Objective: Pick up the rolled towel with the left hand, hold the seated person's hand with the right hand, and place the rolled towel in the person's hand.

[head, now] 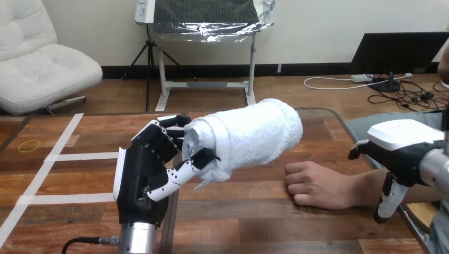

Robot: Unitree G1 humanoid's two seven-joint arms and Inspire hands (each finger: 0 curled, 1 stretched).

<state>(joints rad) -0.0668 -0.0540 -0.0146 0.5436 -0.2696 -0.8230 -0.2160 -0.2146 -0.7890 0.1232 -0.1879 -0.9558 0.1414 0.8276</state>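
My left hand is raised over the table's middle with its fingers and thumb curled round one end of the rolled white towel, which sticks out to the right, lifted off the table. The person's hand rests on the table at the right as a loose fist, knuckles toward my left hand, below the towel's far end and apart from it. My right hand hovers over the person's forearm near the right edge, fingers hanging down and relaxed, not curled round the arm.
The wooden table has white tape lines marked on its left part. A yellow ring mark lies near the far left. The table's right edge runs under the person's forearm.
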